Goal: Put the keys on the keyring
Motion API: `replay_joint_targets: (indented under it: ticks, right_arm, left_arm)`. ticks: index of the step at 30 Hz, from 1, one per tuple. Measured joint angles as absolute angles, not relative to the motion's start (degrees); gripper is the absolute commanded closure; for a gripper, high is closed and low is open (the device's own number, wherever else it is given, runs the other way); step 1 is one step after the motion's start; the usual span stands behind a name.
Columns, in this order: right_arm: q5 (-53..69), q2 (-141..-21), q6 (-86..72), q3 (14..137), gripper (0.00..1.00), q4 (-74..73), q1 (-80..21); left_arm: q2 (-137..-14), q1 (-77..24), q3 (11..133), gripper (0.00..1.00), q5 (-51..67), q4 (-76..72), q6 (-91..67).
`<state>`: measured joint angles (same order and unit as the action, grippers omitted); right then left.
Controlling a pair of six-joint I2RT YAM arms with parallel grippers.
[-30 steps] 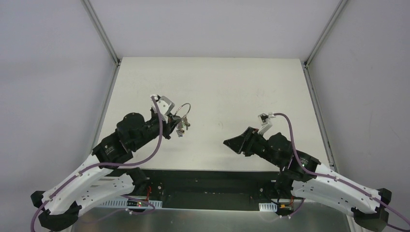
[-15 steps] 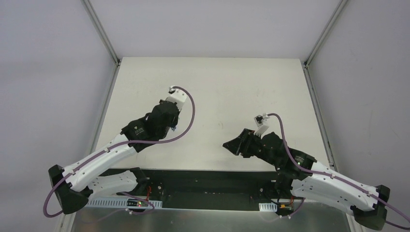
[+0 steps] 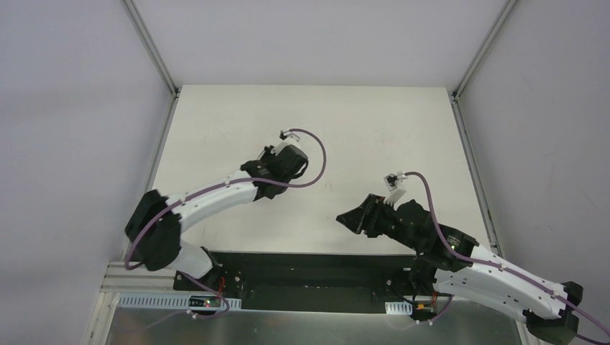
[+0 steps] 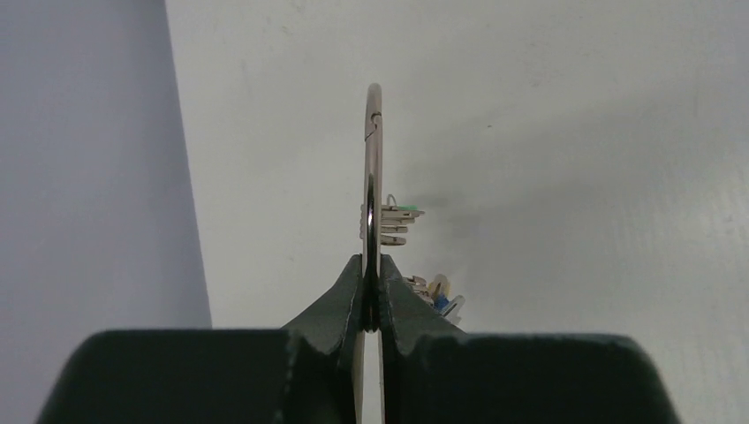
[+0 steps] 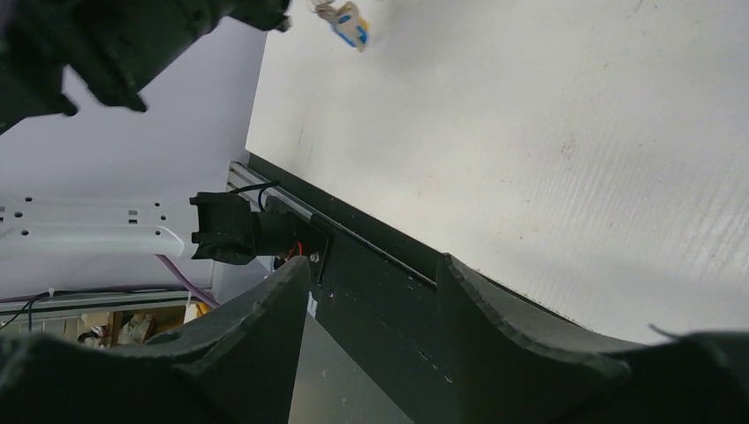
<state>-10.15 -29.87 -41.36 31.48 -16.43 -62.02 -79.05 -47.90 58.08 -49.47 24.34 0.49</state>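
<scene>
Both jaws of the left gripper (image 4: 371, 269) clamp the keyring (image 4: 374, 159) by its rim, likely presenting it for threading; the right gripper (image 5: 373, 265) stands open, empty.

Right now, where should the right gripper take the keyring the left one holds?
Probably the bare far arc of the keyring, beyond the shut left gripper. The keys crowd its middle on one side, so the open right gripper should come from the far end, jaws across the flat faces.

Left end effector (image 4: 372, 276) swung forward and rightward.
</scene>
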Motion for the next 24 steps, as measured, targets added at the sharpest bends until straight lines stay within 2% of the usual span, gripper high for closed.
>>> replay_joint_targets:
  ticks: [2, 6, 9, 13, 17, 21, 24]
  right_arm:
    - [-10.20, -28.56, -41.50, 31.14, 0.41, -17.50, -62.02]
    - [-10.50, -24.77, -41.93, 31.05, 0.41, -20.49, -62.02]
    - [-11.16, -22.22, -42.19, 31.07, 0.40, -22.50, -62.02]
    - [-11.73, -21.17, -42.46, 31.53, 0.40, -25.76, -62.02]
    - [-12.27, -21.12, -42.46, 31.92, 0.40, -27.51, -62.02]
    - [-12.84, -23.11, -42.09, 32.36, 0.40, -27.16, -62.02]
    - [-12.84, -27.97, -41.28, 33.12, 0.42, -25.61, -62.02]
  left_arm:
    - [-85.69, -47.92, 60.75, 0.74, -47.90, 24.38, -1.61]
    - [-102.39, -48.93, 71.88, 0.54, -43.11, 24.23, -5.28]
    - [-114.83, -51.79, 83.99, 0.27, -39.09, 23.38, -6.11]
    - [-124.51, -54.87, 98.08, 0.26, -32.64, 22.72, -6.46]
    - [-125.14, -56.21, 106.45, 0.25, -28.32, 22.13, -4.95]
    - [-119.94, -55.86, 106.19, 0.24, -27.62, 21.17, -2.87]
    - [-111.74, -55.61, 99.90, 0.24, -29.04, 20.88, -1.41]
